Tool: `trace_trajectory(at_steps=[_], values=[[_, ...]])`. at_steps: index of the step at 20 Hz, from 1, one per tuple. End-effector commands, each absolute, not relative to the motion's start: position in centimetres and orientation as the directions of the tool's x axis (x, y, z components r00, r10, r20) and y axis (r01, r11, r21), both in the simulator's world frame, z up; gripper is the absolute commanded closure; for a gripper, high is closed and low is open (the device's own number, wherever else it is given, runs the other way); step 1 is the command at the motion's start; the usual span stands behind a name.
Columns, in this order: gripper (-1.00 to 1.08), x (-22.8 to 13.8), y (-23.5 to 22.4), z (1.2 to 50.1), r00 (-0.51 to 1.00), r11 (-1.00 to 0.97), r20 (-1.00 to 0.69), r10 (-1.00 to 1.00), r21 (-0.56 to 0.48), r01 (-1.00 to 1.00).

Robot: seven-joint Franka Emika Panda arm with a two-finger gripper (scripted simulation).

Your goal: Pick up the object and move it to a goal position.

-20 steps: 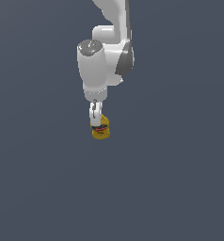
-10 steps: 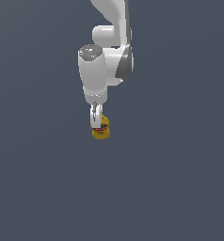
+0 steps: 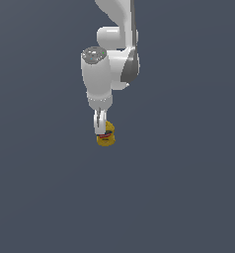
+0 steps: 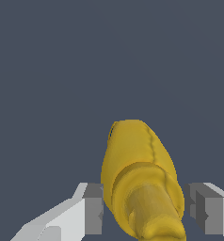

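tool [image 4: 144,212] jaws straddle yellow bottle [image 4: 137,174], slight gaps both sides; bottle upright, cap toward wrist.

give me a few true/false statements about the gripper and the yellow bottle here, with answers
1. The yellow bottle sits between the gripper's two fingers. True.
2. The bottle is blue all over. False: it is yellow, with a red band seen in the exterior view.
3. The fingers are pressed tight against the bottle on both sides. False: the wrist view shows a gap between one finger and the bottle.
4. The arm reaches down from above the bottle. True.
5. A second bottle lies nearby. False: only one is visible.
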State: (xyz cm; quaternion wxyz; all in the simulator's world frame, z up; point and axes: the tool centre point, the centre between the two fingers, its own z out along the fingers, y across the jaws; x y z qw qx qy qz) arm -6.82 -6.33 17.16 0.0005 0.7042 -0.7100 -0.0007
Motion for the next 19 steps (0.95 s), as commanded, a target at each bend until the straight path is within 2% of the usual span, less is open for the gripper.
trace_trajectory(at_steps=[1,12,19], values=[[1.08,-6.6,-7.0,17.6,-0.01,0.01,0.0,-1.0,-0.001,-1.0],[1.08,-4.5,-12.9,20.5,-0.009,0.009,0.0,-1.0,-0.001,-1.0],[1.08,-4.0,-14.1,21.0,-0.009,0.009,0.0,-1.0,0.0,-1.0]])
